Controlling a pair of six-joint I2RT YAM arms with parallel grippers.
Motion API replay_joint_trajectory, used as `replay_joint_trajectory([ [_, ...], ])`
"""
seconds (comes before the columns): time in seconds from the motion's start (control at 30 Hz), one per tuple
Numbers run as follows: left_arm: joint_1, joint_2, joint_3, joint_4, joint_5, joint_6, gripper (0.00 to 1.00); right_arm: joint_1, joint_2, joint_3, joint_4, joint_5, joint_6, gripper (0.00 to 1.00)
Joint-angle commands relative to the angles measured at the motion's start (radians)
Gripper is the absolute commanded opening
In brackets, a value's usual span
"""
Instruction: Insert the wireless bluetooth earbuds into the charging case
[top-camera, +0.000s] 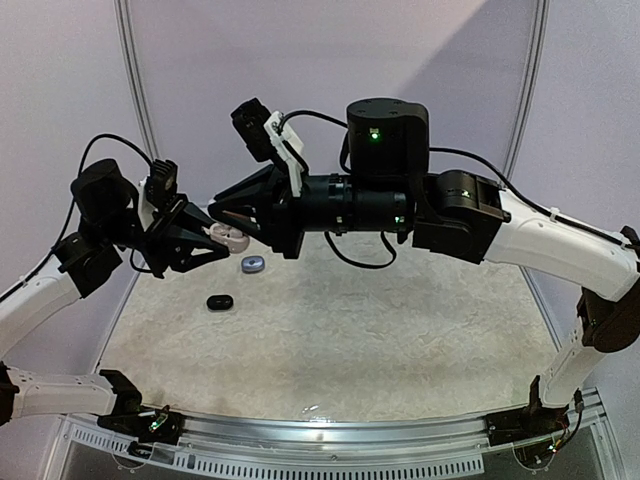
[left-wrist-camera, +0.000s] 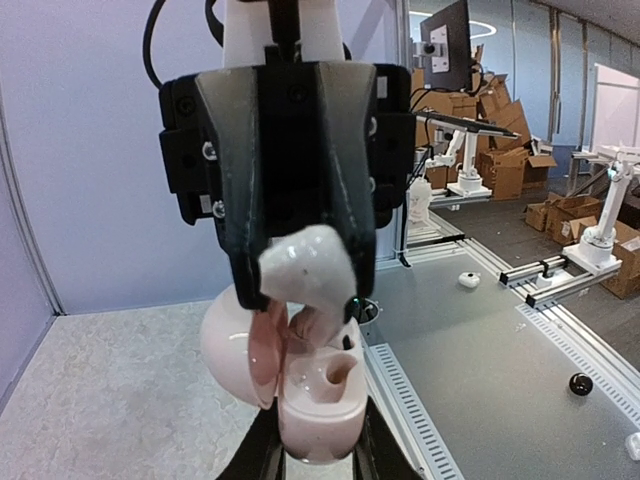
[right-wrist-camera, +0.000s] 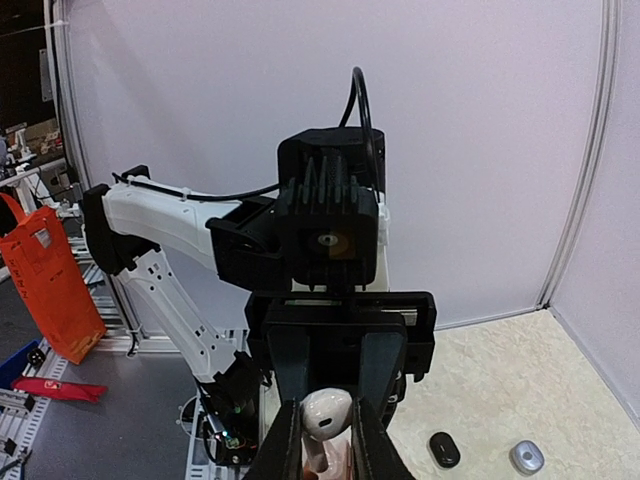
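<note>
My left gripper (top-camera: 215, 240) is shut on the body of a pale pink charging case (left-wrist-camera: 315, 400), held in the air with its lid swung open to the left. My right gripper (right-wrist-camera: 327, 440) is shut on a white earbud (right-wrist-camera: 327, 418) and comes in from the right, tips meeting the case (top-camera: 228, 237). In the left wrist view the earbud (left-wrist-camera: 305, 275) sits between the right gripper's black fingers (left-wrist-camera: 240, 210) just above the case. Its stem points down at the far socket. The near socket (left-wrist-camera: 335, 372) shows empty. How deep the stem sits is hidden.
A small black oval object (top-camera: 220, 302) and a small grey oval one (top-camera: 252, 265) lie on the beige mat (top-camera: 350, 340) below the grippers; the right wrist view shows the black one (right-wrist-camera: 442, 449) and the grey one (right-wrist-camera: 526, 457) too. The metal rail (top-camera: 330, 430) runs along the near edge.
</note>
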Motion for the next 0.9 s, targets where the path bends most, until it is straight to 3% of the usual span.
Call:
replay_joint_trajectory([
  [0.0,-0.02,0.004,0.024,-0.018,-0.02,-0.013,0.0,-0.002,0.006,-0.004,-0.058,0.044,-0.05,0.08],
  [0.23,-0.02,0.005,0.02,-0.058,-0.116,-0.036,0.0,-0.003,-0.007,-0.02,-0.063,0.149,-0.032,0.08],
  [0.33,-0.02,0.007,0.022,-0.161,-0.234,-0.002,0.0,-0.002,-0.033,-0.028,-0.028,0.215,0.017,0.08],
  [0.5,-0.02,0.007,0.001,-0.283,-0.449,0.044,0.0,-0.011,-0.097,-0.027,0.035,0.143,0.09,0.09],
  [0.6,-0.018,0.004,-0.014,-0.318,-0.574,0.045,0.0,-0.051,-0.14,-0.036,-0.096,0.235,0.174,0.08],
  [0.73,-0.011,-0.01,-0.038,-0.375,-0.746,0.083,0.0,-0.14,-0.218,-0.171,-0.323,0.378,0.437,0.06],
  [0.87,-0.003,-0.029,-0.061,-0.402,-0.821,0.102,0.0,-0.259,-0.263,-0.378,-0.533,0.365,0.729,0.07],
])
